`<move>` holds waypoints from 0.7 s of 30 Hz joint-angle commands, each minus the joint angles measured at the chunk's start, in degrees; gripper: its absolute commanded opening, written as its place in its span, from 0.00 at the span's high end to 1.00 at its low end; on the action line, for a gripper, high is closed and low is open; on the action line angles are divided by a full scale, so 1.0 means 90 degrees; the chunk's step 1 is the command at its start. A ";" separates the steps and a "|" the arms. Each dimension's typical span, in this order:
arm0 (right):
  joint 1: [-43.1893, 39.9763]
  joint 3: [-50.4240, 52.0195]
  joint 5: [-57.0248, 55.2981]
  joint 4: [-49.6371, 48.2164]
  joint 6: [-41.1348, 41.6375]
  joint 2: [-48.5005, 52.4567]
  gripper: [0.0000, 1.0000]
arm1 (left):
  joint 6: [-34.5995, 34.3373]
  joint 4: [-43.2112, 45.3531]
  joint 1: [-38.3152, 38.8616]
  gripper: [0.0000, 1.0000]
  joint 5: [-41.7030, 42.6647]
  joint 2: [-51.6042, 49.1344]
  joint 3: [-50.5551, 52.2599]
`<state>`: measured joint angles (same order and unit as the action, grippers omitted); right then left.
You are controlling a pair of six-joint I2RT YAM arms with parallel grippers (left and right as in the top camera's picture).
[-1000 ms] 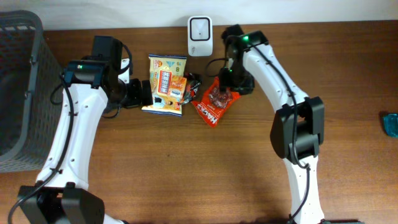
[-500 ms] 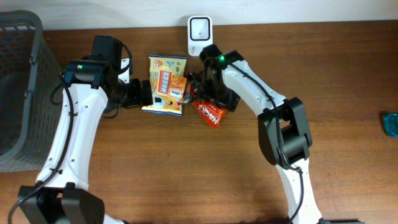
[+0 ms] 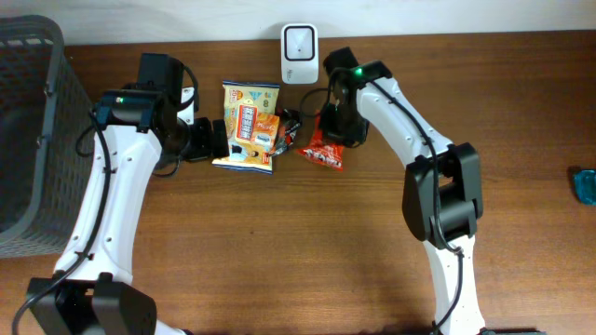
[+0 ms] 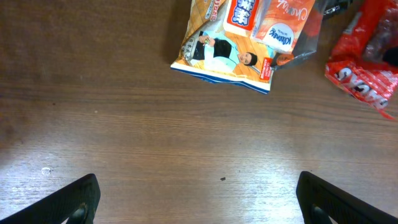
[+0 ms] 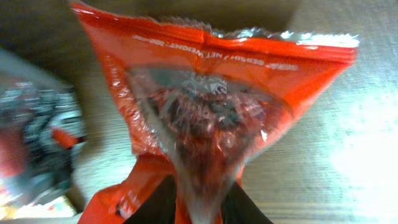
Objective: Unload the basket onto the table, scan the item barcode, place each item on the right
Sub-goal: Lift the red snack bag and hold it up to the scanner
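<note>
1 grey basket (image 3: pixel 28 121) stands well to the left of the left gripper (image 4: pixel 199 202), and nothing shows in the part in view. That gripper gapes wide and empty, with the yellow snack packet (image 4: pixel 249 37) just ahead. Since 1 second ago the right gripper (image 5: pixel 199 205) has pinched shut on the red bag (image 5: pixel 205 106), bunching it near the scanner (image 3: pixel 299 42). The pickup looks made; presenting the barcode remains.

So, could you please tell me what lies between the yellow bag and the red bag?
A small dark packet lies between the yellow bag and the red bag. It shows best in the overhead view.
</note>
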<state>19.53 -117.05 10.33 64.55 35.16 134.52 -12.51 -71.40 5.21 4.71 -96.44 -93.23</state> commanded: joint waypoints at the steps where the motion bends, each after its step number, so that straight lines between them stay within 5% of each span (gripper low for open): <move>1: -0.0228 -0.0495 0.1515 -0.0002 -0.0758 0.0092 0.96 | -0.0034 -0.0007 -0.0010 0.01 0.0049 -0.0002 -0.0027; 3: -0.0350 -0.0520 0.1773 0.0024 -0.0908 0.0092 0.94 | -0.0034 -0.0007 -0.0010 0.01 0.0049 -0.0002 -0.0027; 4: -0.0347 -0.0517 0.1469 0.0163 -0.1030 0.0095 0.76 | -0.0034 -0.0007 -0.0010 0.01 0.0049 -0.0002 -0.0027; 6: -0.0085 -0.0474 0.0641 0.0204 -0.1015 0.0095 0.57 | -0.0034 -0.0007 -0.0010 0.01 0.0049 -0.0002 -0.0027; 10: 0.0359 -0.0017 -0.0607 -0.0228 -0.0304 0.0097 0.56 | -0.0034 -0.0007 -0.0010 0.01 0.0049 -0.0002 -0.0027; 16: 0.0454 0.0461 -0.1013 -0.0612 -0.0301 0.0102 0.66 | -0.0034 -0.0007 -0.0010 0.01 0.0049 -0.0002 -0.0027; 17: 0.0454 0.0520 -0.1010 -0.0663 -0.0299 0.0102 0.72 | -0.0034 -0.0007 -0.0010 0.01 0.0049 -0.0002 -0.0027; 18: 0.0454 0.0527 -0.1008 -0.0697 -0.0299 0.0102 0.92 | -0.0034 -0.0007 -0.0010 0.01 0.0049 -0.0002 -0.0027; 21: 0.0274 0.0267 -0.0304 -0.0707 -0.0304 0.0095 0.96 | -0.0034 -0.0007 -0.0010 0.01 0.0049 -0.0002 -0.0027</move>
<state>23.46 -113.45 3.33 57.80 32.38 134.39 -12.51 -71.40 5.23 4.71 -96.44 -93.23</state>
